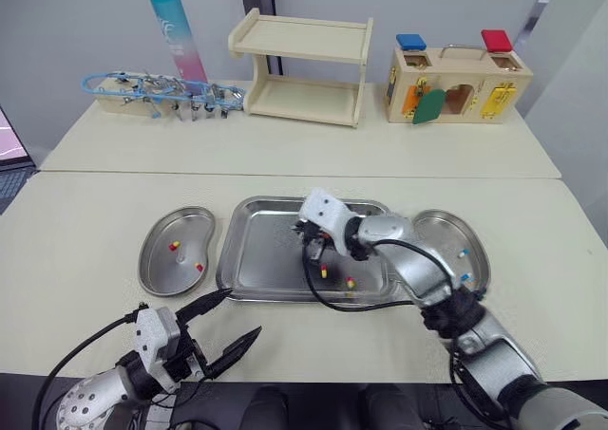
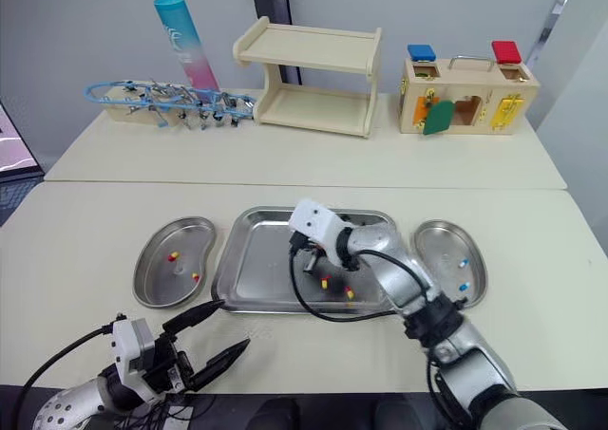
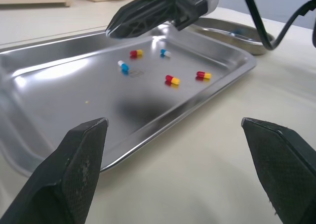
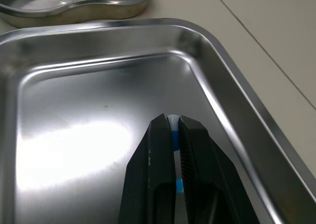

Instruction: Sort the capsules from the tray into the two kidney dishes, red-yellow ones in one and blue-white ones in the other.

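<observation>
A steel tray (image 1: 258, 259) lies mid-table between two kidney dishes. The left dish (image 1: 160, 269) holds two red-yellow capsules (image 1: 174, 246); the right dish (image 1: 439, 233) holds two blue-white capsules (image 1: 463, 253). My right gripper (image 1: 312, 252) is low over the tray's middle, shut on a blue-white capsule (image 4: 173, 135) pinched between its fingertips. Loose in the tray lie red-yellow capsules (image 3: 172, 79) and blue-white ones (image 3: 123, 66). My left gripper (image 1: 243, 313) stands open over the table in front of the tray's near left corner, with nothing between its fingers.
Along the back of the table stand a rack of blue tools (image 1: 161, 93), a blue-pink tube (image 1: 178, 36), a wooden shelf (image 1: 299, 65) and a wooden lock box (image 1: 456, 84). A black cable (image 1: 351, 305) from my right arm loops over the tray's front rim.
</observation>
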Motion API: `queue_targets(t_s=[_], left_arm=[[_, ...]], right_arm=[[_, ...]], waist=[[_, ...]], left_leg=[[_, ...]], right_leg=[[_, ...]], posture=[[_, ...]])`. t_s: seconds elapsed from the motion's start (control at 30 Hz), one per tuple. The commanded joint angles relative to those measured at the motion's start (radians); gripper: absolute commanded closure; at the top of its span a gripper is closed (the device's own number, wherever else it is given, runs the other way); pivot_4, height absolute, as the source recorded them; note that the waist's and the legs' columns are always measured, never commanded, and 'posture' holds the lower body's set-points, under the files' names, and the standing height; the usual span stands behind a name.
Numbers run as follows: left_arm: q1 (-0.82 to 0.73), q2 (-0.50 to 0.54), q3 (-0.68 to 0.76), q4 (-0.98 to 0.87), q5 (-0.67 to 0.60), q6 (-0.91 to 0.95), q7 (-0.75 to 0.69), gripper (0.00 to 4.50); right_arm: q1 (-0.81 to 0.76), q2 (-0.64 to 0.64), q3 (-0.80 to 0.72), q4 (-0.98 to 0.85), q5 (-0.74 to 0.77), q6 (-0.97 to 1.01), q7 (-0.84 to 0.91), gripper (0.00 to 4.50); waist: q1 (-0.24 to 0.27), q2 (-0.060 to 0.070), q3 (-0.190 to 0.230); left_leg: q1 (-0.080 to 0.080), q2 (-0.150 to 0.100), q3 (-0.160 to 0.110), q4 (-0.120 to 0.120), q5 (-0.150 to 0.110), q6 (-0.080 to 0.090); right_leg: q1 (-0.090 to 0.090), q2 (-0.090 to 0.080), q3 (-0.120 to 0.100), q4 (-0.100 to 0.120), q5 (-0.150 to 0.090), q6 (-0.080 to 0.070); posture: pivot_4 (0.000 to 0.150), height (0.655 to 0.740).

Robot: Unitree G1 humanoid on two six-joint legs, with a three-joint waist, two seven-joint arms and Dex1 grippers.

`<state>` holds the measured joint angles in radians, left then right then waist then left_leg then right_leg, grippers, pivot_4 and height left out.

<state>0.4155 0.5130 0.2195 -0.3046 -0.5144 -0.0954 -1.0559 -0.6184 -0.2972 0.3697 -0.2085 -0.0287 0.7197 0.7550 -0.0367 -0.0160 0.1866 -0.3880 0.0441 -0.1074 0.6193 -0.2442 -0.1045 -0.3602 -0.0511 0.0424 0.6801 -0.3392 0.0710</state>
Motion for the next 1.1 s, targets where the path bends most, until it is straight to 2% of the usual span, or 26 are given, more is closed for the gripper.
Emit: queue_targets(t_s=[0.03, 0.27, 0.4, 0.53, 0.63, 0.67, 0.77, 0.9, 1.03, 1.1], left_arm=[[-0.029, 0.038, -0.011, -0.042, -0.049, 0.01, -0.051, 0.0], [-0.123, 0.108, -0.088, -0.124, -0.082, 0.05, -0.138, 0.0], [-0.195, 0.102, -0.135, -0.144, -0.091, 0.075, -0.134, 0.0], [-0.244, 0.088, -0.168, -0.153, -0.091, 0.088, -0.12, 0.0], [-0.258, 0.085, -0.174, -0.155, -0.091, 0.094, -0.114, 0.0], [-0.26, 0.085, -0.175, -0.154, -0.091, 0.094, -0.113, 0.0], [-0.26, 0.084, -0.171, -0.153, -0.086, 0.091, -0.1, 0.0], [-0.246, 0.082, -0.152, -0.155, -0.078, 0.111, -0.045, 0.0], [-0.225, 0.103, -0.07, -0.167, -0.084, 0.194, 0.08, 0.0], [-0.204, 0.137, 0.006, -0.158, -0.101, 0.263, 0.132, 0.0]], right_arm=[[0.08, -0.129, -0.139, -0.211, 0.078, 0.083, 0.052, 4.4], [0.282, -0.473, -0.417, -0.328, 0.178, 0.19, 0.139, 4.4], [0.393, -0.606, -0.481, -0.307, 0.194, 0.192, 0.163, 4.4], [0.483, -0.682, -0.489, -0.289, 0.183, 0.172, 0.164, 4.4], [0.493, -0.674, -0.487, -0.272, 0.182, 0.162, 0.131, 4.4], [0.492, -0.67, -0.488, -0.266, 0.183, 0.16, 0.124, 3.87], [0.501, -0.68, -0.495, -0.25, 0.189, 0.137, 0.126, 3.19], [0.523, -0.691, -0.521, -0.207, 0.191, 0.06, 0.141, 1.97], [0.577, -0.679, -0.594, -0.17, 0.21, -0.116, 0.177, 1.97], [0.617, -0.64, -0.66, -0.152, 0.259, -0.276, 0.227, 1.97]], waist=[[0.005, 0.0, 0.0], [0.005, 0.0, 0.001], [0.002, 0.0, 0.001], [0.002, 0.0, 0.001], [0.001, 0.0, 0.001], [0.001, 0.0, 0.001], [0.004, 0.0, 0.001], [0.005, 0.0, 0.001], [0.005, 0.0, 0.001], [0.005, 0.0, 0.001]], left_leg=[[0.0, 0.0, 0.0, 0.0, 0.0, 0.0], [0.0, 0.0, 0.001, 0.0, 0.0, 0.0], [0.0, 0.0, 0.001, 0.0, 0.0, 0.0], [0.001, 0.0, 0.002, 0.0, 0.0, 0.0], [0.0, 0.0, 0.002, 0.001, 0.0, 0.0], [0.001, 0.0, 0.002, 0.001, 0.0, 0.0], [0.0, 0.0, 0.002, 0.001, 0.0, 0.0], [0.0, 0.0, 0.001, 0.002, 0.0, 0.0], [0.0, 0.0, 0.001, 0.002, 0.0, 0.0], [0.0, 0.0, 0.001, 0.002, 0.0, 0.0]], right_leg=[[0.0, 0.0, 0.0, 0.0, 0.0, 0.0], [0.0, 0.0, 0.001, 0.0, 0.0, 0.0], [0.0, 0.0, 0.001, 0.0, 0.0, 0.0], [0.001, 0.0, 0.002, -0.001, 0.0, 0.0], [0.001, 0.0, 0.002, 0.0, 0.0, 0.0], [0.001, 0.0, 0.002, 0.0, 0.0, 0.0], [0.001, 0.0, 0.002, 0.0, 0.0, 0.0], [0.002, 0.0, 0.001, 0.0, 0.0, 0.0], [0.002, 0.0, 0.001, 0.0, 0.0, 0.0], [0.002, 0.0, 0.001, 0.0, 0.0, 0.0]], posture=[[0.15, 0.74], [0.15, 0.74], [0.15, 0.74], [0.15, 0.74], [0.15, 0.74], [0.15, 0.74], [0.15, 0.74], [0.15, 0.74], [0.15, 0.74], [0.15, 0.74]])
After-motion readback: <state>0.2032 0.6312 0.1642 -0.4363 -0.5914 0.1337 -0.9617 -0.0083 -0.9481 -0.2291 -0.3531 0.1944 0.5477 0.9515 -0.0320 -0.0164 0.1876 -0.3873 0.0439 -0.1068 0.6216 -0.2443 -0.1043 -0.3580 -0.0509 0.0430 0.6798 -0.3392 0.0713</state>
